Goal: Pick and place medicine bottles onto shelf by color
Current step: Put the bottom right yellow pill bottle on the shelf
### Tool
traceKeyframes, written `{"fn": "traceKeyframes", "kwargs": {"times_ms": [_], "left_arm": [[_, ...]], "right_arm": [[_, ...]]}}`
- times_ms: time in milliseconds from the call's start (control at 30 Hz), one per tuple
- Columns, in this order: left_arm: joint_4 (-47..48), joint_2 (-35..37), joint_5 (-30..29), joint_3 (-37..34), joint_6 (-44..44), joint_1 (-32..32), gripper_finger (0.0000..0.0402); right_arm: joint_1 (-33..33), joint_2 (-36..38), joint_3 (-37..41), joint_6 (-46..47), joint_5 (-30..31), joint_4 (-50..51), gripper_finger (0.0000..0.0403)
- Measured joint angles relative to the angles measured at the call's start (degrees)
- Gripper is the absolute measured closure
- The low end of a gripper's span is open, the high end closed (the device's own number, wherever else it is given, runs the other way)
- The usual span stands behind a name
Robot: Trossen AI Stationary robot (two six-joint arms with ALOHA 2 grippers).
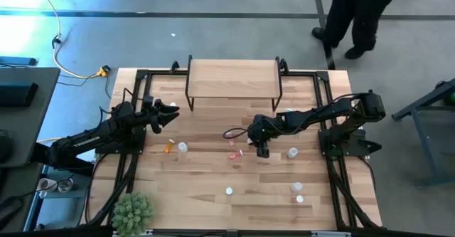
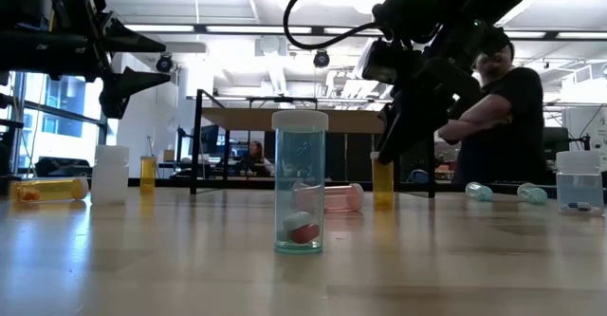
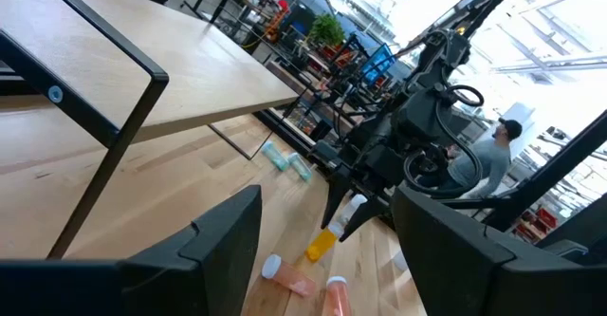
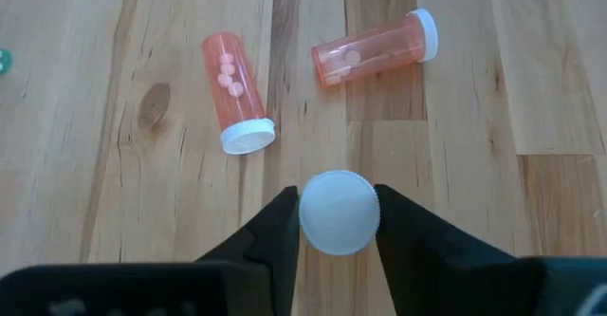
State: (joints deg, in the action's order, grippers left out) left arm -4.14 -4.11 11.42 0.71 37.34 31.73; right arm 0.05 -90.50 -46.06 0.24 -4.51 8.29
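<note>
My right gripper (image 4: 339,223) reaches down at the table's middle and is shut on an upright orange bottle (image 2: 382,185) with a white cap. Two pink bottles (image 4: 237,88) (image 4: 375,52) lie on their sides just to the left of it. The shelf (image 1: 233,78) stands on black legs at the far edge. My left gripper (image 1: 170,112) hangs open above the table's left part, level, with nothing between its fingers. A teal bottle (image 2: 300,183) stands upright near the front edge. My right gripper pinches the orange bottle's round white cap (image 4: 339,212) between its two fingers, one on each side. The fingers come slanting down from the table's right side. The bottle stands upright with its bottom (image 2: 382,206) on the table.
An orange bottle (image 1: 169,146) and a white one (image 1: 183,147) sit at the left. Clear bottles (image 1: 293,152) (image 1: 297,187) stand at the right. A green spiky plant (image 1: 133,210) is at the near left corner. A person (image 2: 503,117) stands beyond the table.
</note>
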Motion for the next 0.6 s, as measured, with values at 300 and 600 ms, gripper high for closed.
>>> {"fn": "traceKeyframes", "kwargs": {"times_ms": [300, 600], "left_arm": [[0.0, 0.0, 0.0, 0.0, 0.0, 0.0, 0.0172], [0.0, 0.0, 0.4, 0.0, 3.9, 0.0, 0.0172]], "right_arm": [[0.0, 0.0, 0.0, 7.4, -0.2, 0.0, 0.0295], [0.0, 0.3, -2.0, 14.9, -0.2, 0.4, 0.0295]]}}
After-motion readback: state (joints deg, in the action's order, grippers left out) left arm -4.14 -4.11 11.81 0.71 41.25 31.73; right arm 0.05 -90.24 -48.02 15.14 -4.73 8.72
